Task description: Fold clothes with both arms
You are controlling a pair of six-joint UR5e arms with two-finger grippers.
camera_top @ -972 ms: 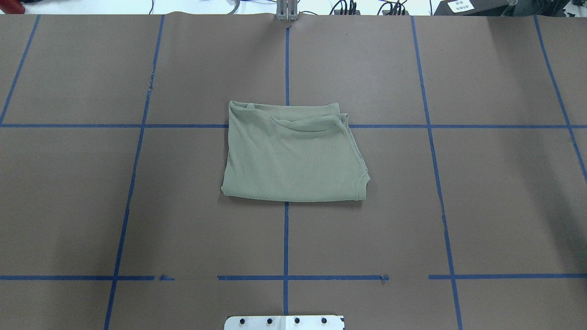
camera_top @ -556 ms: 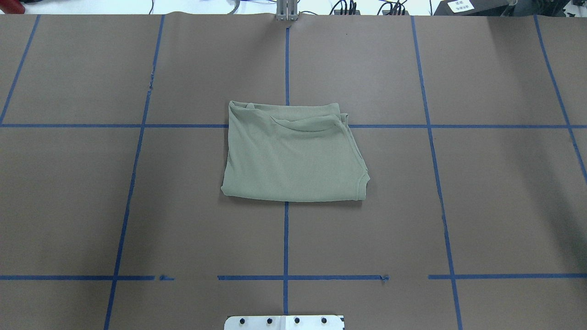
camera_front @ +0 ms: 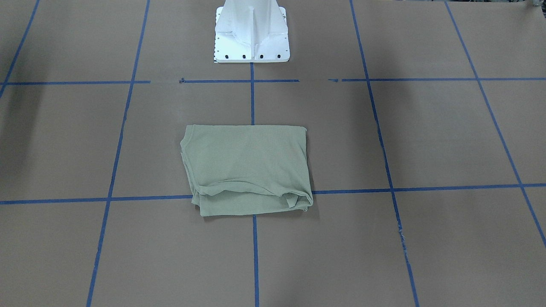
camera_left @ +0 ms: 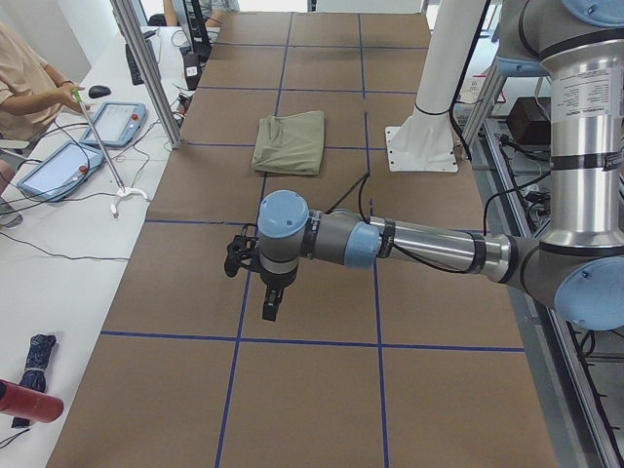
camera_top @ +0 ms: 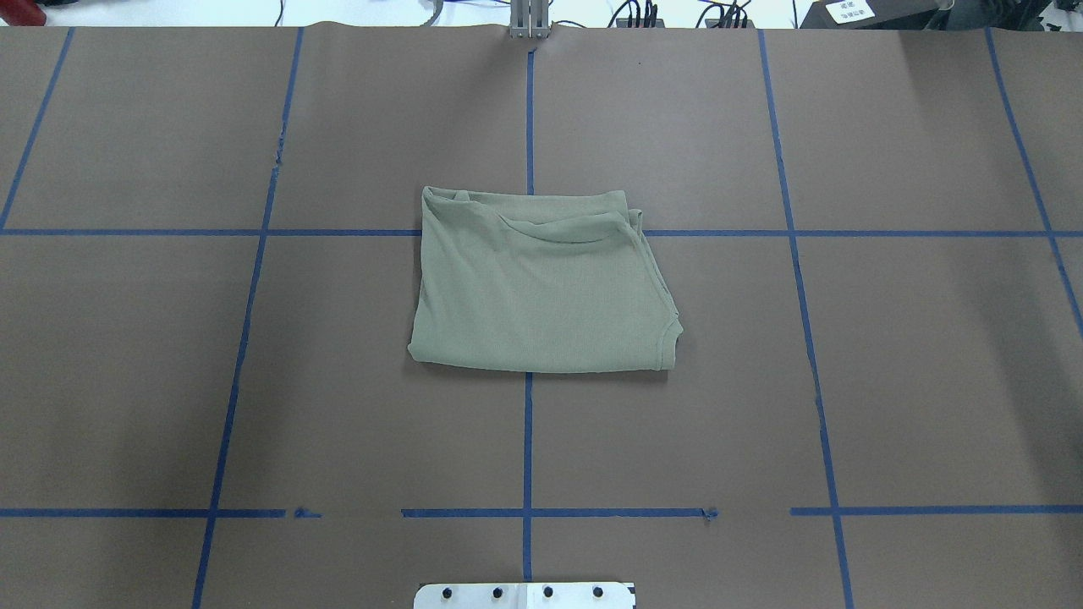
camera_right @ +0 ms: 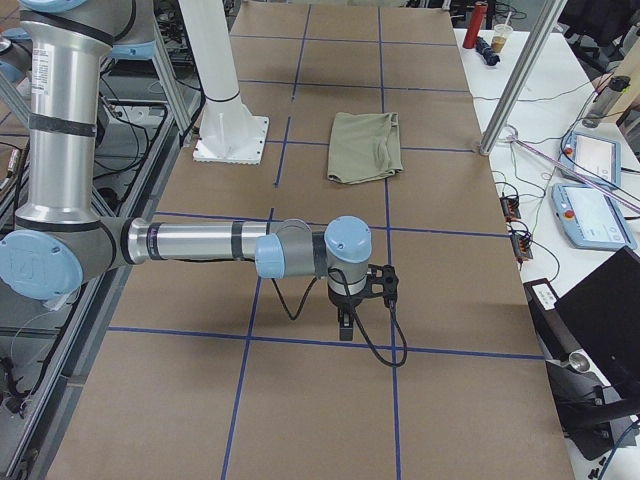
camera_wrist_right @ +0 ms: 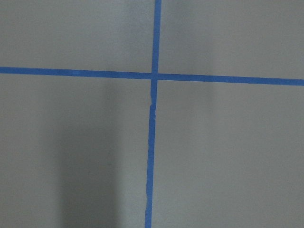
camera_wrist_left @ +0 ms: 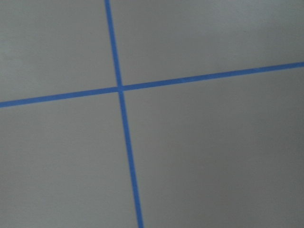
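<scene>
The clothes point(camera_top: 541, 283) are one sage-green shirt folded into a rough rectangle at the table's centre, also seen in the front view point(camera_front: 247, 166) and both side views point(camera_left: 291, 141) point(camera_right: 366, 146). Nothing touches it. Both arms are off to the table's ends, out of the overhead and front views. The left gripper point(camera_left: 270, 304) points down over bare paper near a tape crossing, far from the shirt. The right gripper point(camera_right: 345, 325) hangs likewise at the opposite end. I cannot tell whether either is open or shut. Both wrist views show only brown paper and blue tape.
Brown paper with a blue tape grid point(camera_top: 528, 440) covers the table. The white base pedestal point(camera_front: 251, 38) stands at the robot's side. A person point(camera_left: 24, 78) holds a stick beside control tablets point(camera_left: 58, 168). A metal post point(camera_right: 510, 85) rises at the table's far edge.
</scene>
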